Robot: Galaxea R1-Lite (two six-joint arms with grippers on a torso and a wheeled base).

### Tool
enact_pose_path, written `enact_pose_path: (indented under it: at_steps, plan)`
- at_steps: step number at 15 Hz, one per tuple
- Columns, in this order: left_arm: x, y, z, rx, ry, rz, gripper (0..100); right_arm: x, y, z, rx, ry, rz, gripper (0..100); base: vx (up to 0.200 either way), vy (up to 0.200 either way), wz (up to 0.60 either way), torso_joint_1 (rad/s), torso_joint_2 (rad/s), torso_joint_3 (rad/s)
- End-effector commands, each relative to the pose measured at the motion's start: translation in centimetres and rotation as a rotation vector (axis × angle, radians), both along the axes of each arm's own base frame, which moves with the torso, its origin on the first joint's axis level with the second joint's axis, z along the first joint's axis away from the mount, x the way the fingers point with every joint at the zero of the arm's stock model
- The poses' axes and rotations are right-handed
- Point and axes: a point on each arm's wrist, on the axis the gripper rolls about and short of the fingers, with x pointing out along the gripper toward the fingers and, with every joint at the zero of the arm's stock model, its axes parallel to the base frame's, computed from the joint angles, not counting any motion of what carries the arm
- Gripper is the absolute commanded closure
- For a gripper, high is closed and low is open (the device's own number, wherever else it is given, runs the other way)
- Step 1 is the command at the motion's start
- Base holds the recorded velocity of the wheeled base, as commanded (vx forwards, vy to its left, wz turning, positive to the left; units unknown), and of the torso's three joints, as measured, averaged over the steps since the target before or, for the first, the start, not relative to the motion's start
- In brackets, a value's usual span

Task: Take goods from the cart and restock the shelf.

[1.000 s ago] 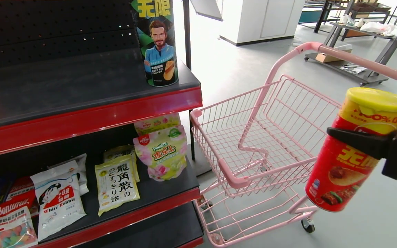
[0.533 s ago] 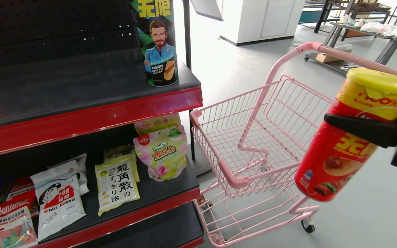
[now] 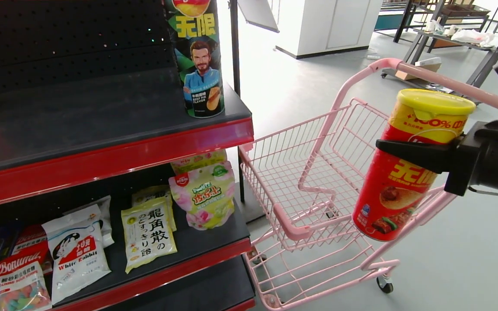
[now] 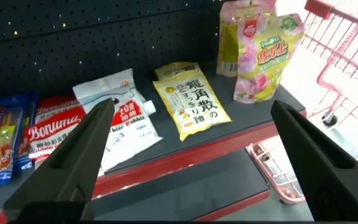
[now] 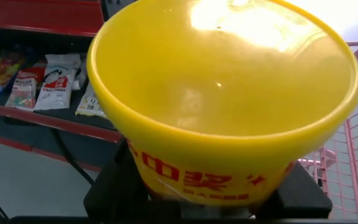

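By cart (image 3: pixel 290 224) — right gripper (image 3: pixel 407 151) half-hidden behind can (image 3: pixel 394 190).

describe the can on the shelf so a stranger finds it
On the black, red-edged shelf unit, go to the upper shelf's right end. A tall can stands by the front edge. It is dark green with a pictured man; the other can is red, yellow-lidded.

The green can (image 3: pixel 200 65), at 12 o'clock on the upper shelf (image 3: pixel 102 151), was cut off at its top by the frame edge. At 3 o'clock the red can (image 3: pixel 398 190) hid the right gripper's (image 3: pixel 407 147) far finger. At 8 o'clock, candy packets (image 3: pixel 20 285) ran off the corner. From the right wrist, the yellow lid (image 5: pixel 229 81) covered most of the can's body.
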Motion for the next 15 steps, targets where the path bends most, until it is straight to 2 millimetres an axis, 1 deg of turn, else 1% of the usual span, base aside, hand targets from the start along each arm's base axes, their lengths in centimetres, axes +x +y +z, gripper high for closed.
enact_pose_path:
  at_steps: [1, 8, 15]
  plan:
    - [0.0, 0.0, 0.0, 0.000, 0.001, 0.001, 0, 0.2, 0.1, 0.1, 0.000, 0.000, 0.002, 100, 0.000, 0.000, 0.00, 0.100, -0.42, -0.320]
    - [0.0, 0.0, 0.0, -0.002, 0.001, 0.001, 0, -1.0, -0.5, -0.4, -0.046, -0.034, -0.001, 100, 0.000, 0.000, 0.00, 0.148, -0.51, -0.363]
    - [0.0, 0.0, 0.0, -0.002, 0.001, 0.000, 0, -1.0, -0.5, -0.3, -0.064, -0.051, -0.020, 100, 0.000, 0.000, 0.00, 0.207, -0.59, -0.378]
